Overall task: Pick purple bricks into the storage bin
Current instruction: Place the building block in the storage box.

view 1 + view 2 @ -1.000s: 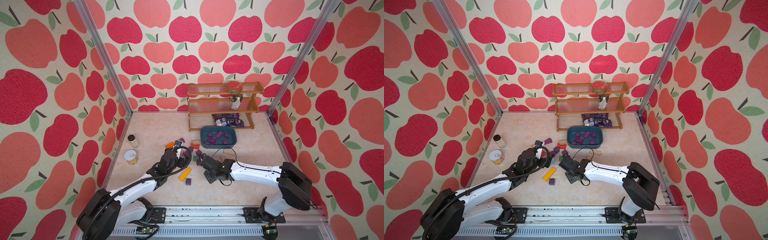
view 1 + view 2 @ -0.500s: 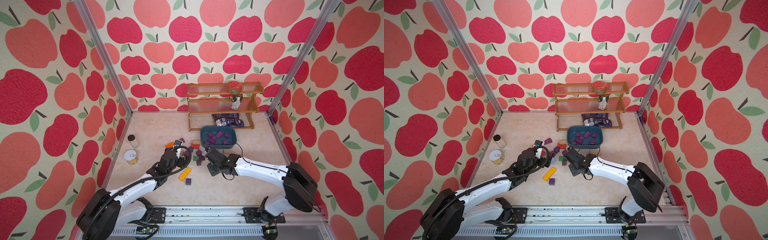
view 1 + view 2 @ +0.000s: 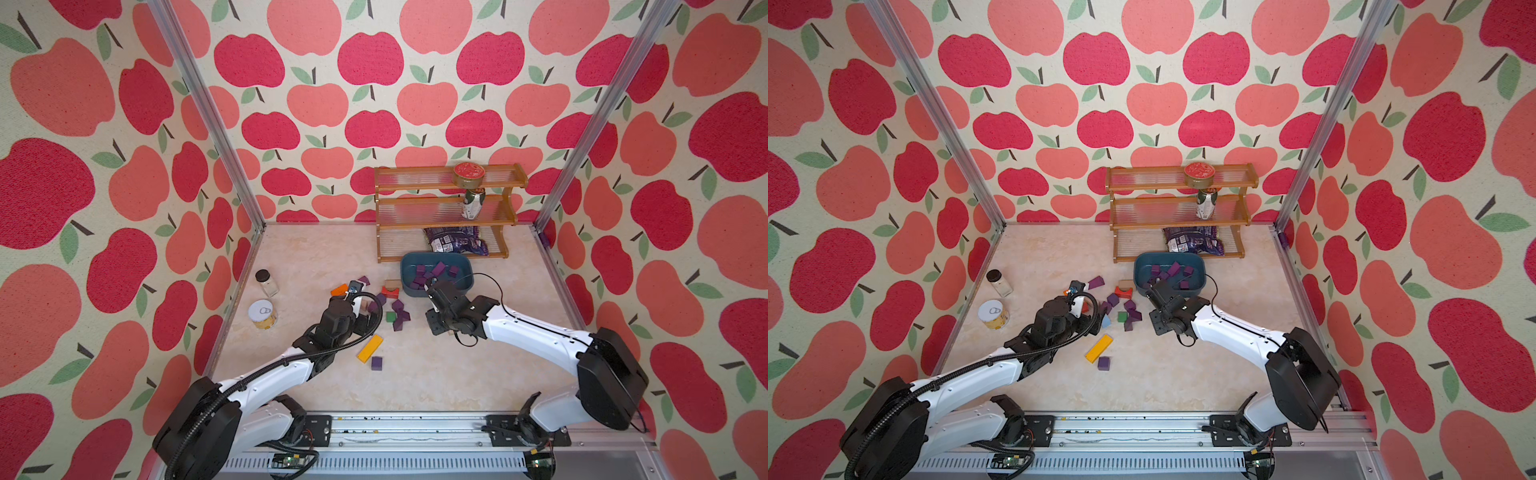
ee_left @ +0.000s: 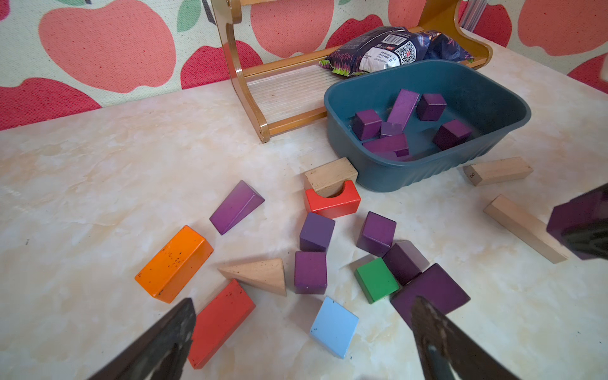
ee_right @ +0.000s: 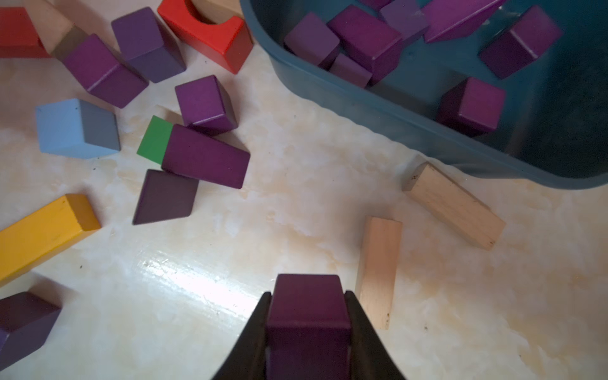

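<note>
My right pincer (image 5: 308,297) is clamped on a purple brick (image 5: 307,325), just short of the storage bin (image 5: 394,121); it seems light, stiff, smooth wood, best gripped across flat faces; my left pincer (image 4: 302,304) gapes above more purple bricks (image 4: 310,276).

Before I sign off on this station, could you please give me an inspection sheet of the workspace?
Surface: pale marbled table, no spills seen.
Job's things: purple bricks in the blue bin; loose bricks on the table.
Clutter: other blocks, jar, tin, shelf, snack bag.
Grippers: left gripper open above the table; right gripper shut on a purple brick.
Cables: black hose along left arm; thin loop by right wrist.
Surroundings: apple-print walls.
</note>
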